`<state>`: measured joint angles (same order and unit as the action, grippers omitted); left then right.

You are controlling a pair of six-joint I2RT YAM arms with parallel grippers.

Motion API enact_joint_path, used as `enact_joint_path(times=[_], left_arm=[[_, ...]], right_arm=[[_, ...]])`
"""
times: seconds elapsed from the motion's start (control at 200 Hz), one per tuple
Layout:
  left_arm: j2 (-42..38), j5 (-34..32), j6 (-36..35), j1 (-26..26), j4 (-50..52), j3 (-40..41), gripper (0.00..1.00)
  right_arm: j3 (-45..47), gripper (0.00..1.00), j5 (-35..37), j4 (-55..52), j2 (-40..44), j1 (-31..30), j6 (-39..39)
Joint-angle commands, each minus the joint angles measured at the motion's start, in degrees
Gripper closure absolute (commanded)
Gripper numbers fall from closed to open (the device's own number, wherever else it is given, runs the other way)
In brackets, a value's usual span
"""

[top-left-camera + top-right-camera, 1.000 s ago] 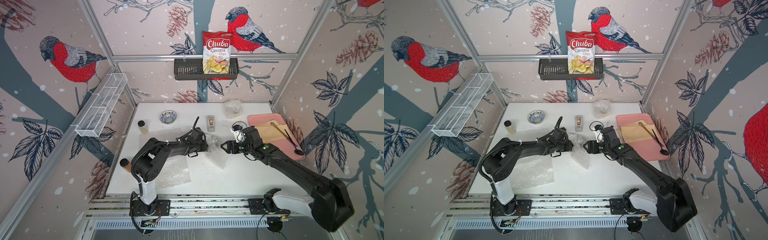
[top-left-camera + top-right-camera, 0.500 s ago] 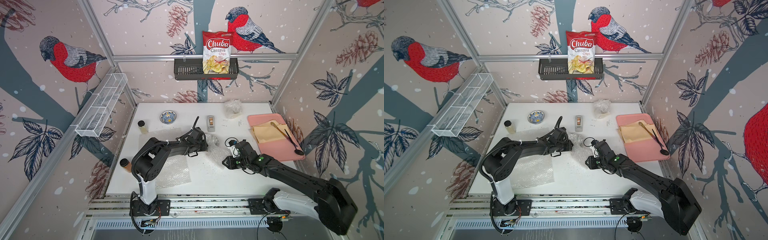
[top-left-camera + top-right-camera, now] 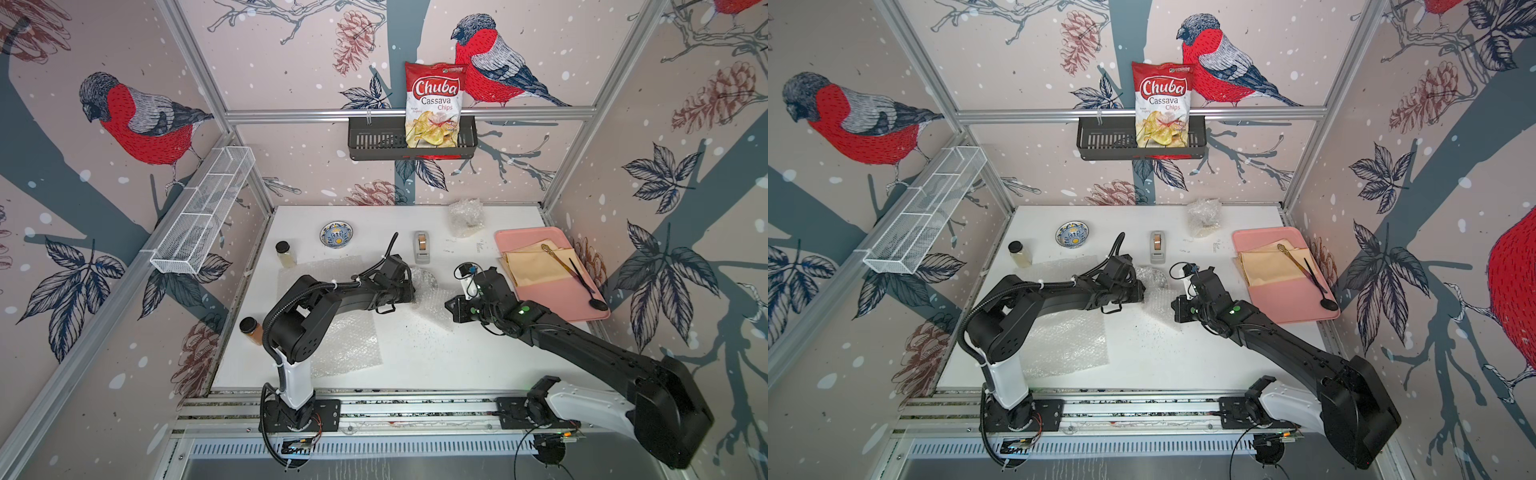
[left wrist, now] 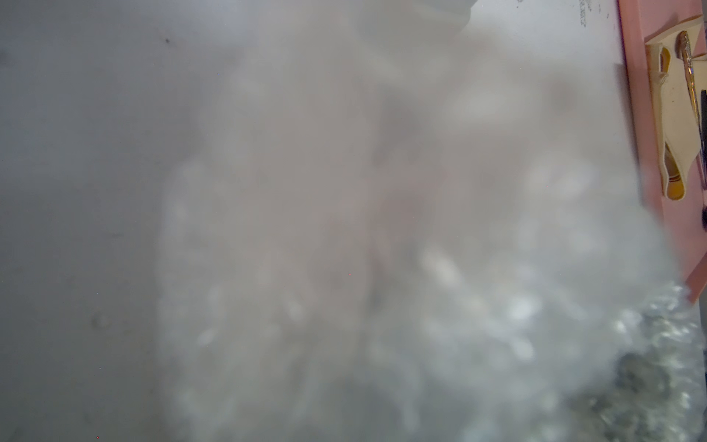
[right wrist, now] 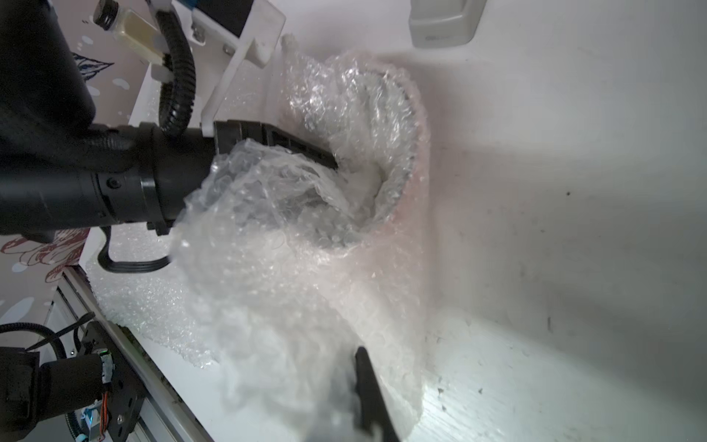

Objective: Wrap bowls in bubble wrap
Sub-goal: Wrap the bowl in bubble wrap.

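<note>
**A:** Start at the front of the table. What lies there?

**B:** In both top views a spare sheet (image 3: 345, 345) of bubble wrap lies flat at lower centre, partly under the left arm.

**A:** And the work itself?

**B:** Just past it, at centre frame. The right gripper (image 3: 449, 306) has its jaws together. As far as the blurred wrist view allows, they are pinched on the near edge of the working bubble wrap (image 3: 430, 305). That sheet runs on over the bowl (image 5: 411, 145), which sits on the table just beyond, its rim showing through the plastic.

**A:** The other arm?

**B:** The left gripper (image 3: 409, 286) reaches in from the left of the frame. One finger is poked down into the bowl, with wrap bunched over it. Whether its jaws are apart or clamped I cannot tell, because the plastic hides them.

**A:** So which step is this?

**B:** Mid-wrap on this bowl, I judge: one flap is tucked in and pinned, and the near flap is caught. The next move calls for carrying that flap up and across the bowl's open top. It must not drag the bowl out from under the left finger.

**A:** Further back?

**B:** A tape dispenser (image 3: 422, 248) stands just behind the bowl. At the table's upper left the blue-and-yellow bowl (image 3: 336, 234) sits bare. At upper right is a crumpled bundle (image 3: 466, 216) of bubble wrap, its contents hidden.
</note>
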<state>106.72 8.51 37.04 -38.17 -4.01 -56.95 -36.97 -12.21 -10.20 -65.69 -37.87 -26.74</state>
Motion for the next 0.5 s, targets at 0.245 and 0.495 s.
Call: enact_joint_path(times=[0.245, 0.495], left_arm=[[1.6, -0.8, -6.0, -1.3, 2.8, 0.1, 0.61], [2.7, -2.3, -9.5, -4.3, 5.2, -4.4, 0.62]], right_arm=[[-8.5, 1.00, 1.1, 5.1, -4.1, 4.4, 6.9], [-16.8, 1.00, -2.7, 8.8, -16.9, 3.7, 8.7]])
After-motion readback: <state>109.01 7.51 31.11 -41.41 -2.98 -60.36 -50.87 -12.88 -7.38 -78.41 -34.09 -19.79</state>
